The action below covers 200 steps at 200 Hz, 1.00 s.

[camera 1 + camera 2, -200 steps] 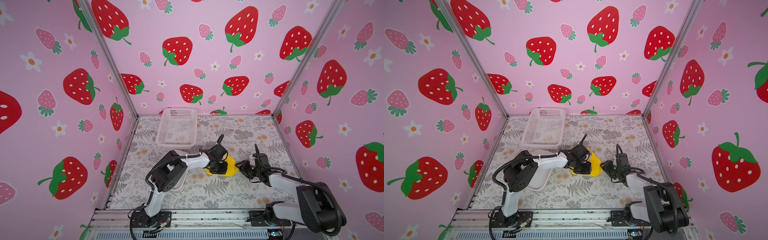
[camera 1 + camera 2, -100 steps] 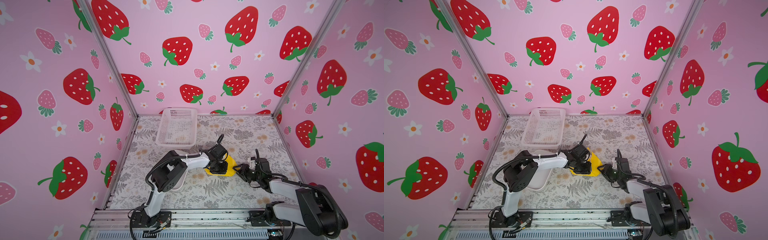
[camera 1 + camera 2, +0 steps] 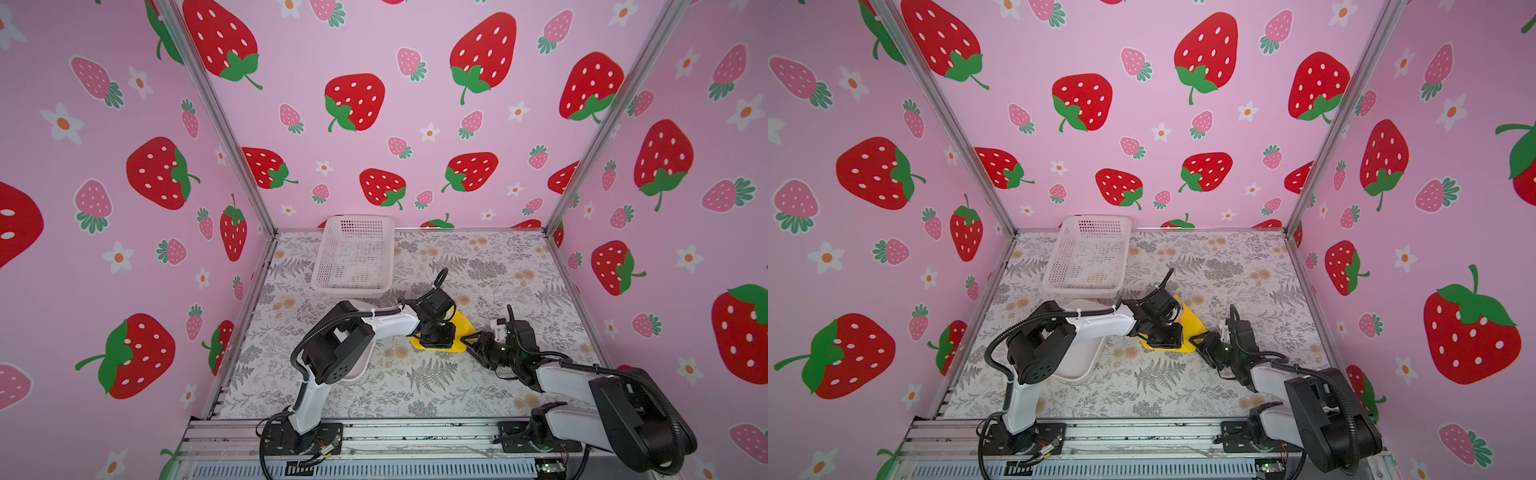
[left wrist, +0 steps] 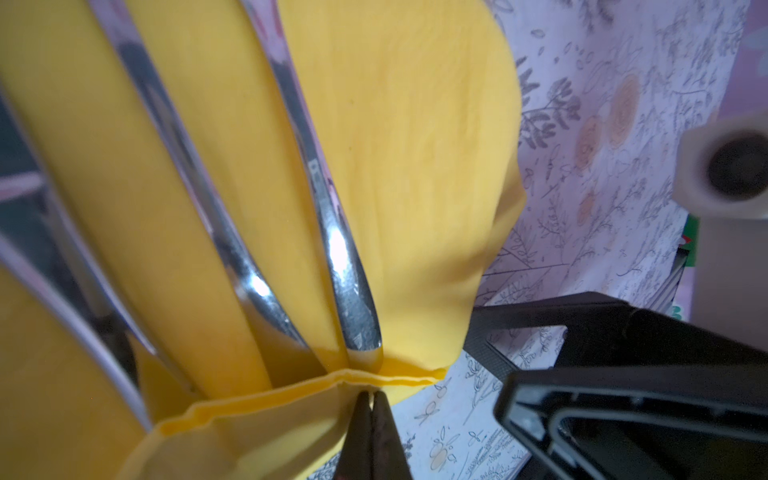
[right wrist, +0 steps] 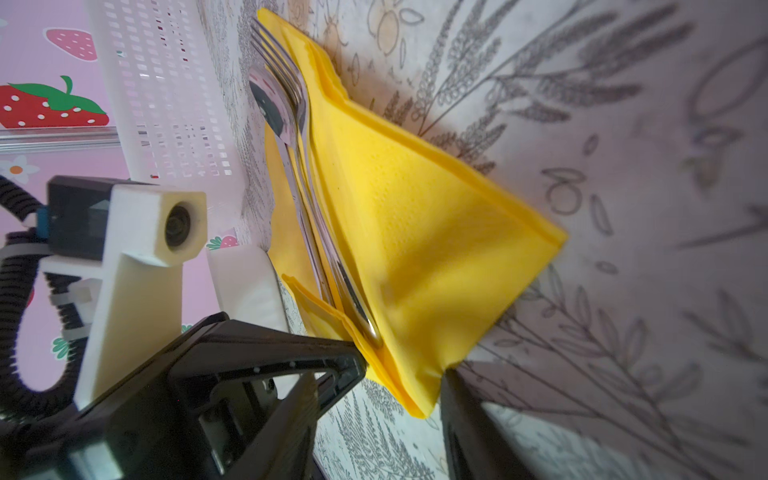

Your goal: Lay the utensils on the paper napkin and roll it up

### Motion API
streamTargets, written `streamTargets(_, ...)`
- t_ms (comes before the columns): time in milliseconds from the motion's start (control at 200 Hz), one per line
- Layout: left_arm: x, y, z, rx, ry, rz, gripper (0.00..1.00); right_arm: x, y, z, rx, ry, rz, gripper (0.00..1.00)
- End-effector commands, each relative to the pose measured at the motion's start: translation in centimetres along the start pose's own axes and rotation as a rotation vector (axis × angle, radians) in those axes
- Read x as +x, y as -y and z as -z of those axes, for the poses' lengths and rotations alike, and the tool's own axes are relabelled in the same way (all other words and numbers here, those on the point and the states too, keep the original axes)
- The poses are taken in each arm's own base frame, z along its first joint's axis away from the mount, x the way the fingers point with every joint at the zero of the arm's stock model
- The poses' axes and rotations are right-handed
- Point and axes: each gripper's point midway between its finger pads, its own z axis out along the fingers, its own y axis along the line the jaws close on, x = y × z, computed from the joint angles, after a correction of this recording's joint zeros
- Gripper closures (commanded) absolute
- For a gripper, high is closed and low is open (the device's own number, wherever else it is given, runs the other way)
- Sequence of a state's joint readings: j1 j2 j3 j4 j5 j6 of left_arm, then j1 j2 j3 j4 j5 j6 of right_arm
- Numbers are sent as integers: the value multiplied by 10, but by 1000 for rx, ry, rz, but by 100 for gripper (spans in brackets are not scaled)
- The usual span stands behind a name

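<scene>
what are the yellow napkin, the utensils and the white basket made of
Napkin: thin paper, matte, by its fine embossed grain and soft creases. Utensils: polished metal, by mirror-like highlights. Basket: probably plastic, white, moulded perforated mesh walls.

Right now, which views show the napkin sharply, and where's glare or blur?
Left wrist view: glare on the utensils, upper handles soft, paper napkin fold sharp. Right wrist view: napkin's outer corner smeared. Both top views: evenly lit, wide-angle bowing.
</scene>
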State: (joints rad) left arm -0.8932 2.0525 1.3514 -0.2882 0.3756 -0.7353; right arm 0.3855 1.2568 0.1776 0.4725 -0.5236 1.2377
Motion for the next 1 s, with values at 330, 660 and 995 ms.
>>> streamTargets(330, 0, 5, -2, 9, -7, -2, 100, 7, 51, 16, 200, 97, -158, 49)
streamTargets(660, 0, 5, -2, 3, -8, -2, 100, 0, 37, -9, 162, 39, -158, 44)
streamTargets(995, 0, 5, -3, 1, -12, -2, 100, -37, -2, -20, 38, 76, -15, 41)
